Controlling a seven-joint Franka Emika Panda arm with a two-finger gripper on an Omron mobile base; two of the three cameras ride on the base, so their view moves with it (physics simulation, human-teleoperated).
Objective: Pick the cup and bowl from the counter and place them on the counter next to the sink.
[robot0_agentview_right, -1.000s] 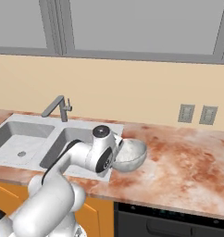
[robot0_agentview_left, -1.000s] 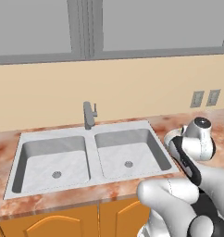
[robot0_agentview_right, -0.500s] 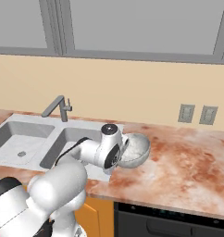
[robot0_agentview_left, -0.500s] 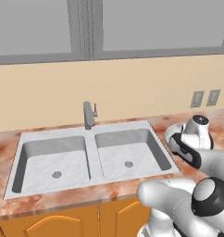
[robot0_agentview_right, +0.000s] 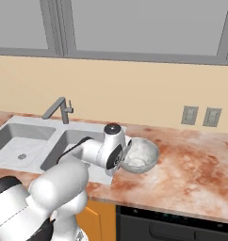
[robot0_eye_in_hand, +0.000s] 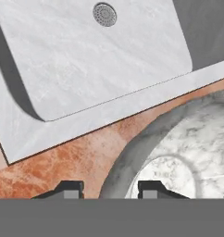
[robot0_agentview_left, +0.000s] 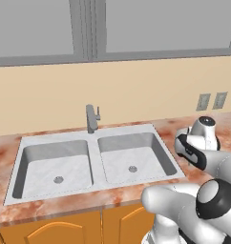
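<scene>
Gripper straddling the near rim of the bowl, fingers parted and not clamped, bowl resting on the surface just beside the sink, at its 3 o'clock

You get even, bright, flat rendered light, no glare. Soft shadows darken the far and side walls inside the sink basins; the hand view shows a hard dark shadow along one basin edge. The bowl casts little shadow on the counter. Everything is sharp; textures look slightly pixelated up close.
</scene>
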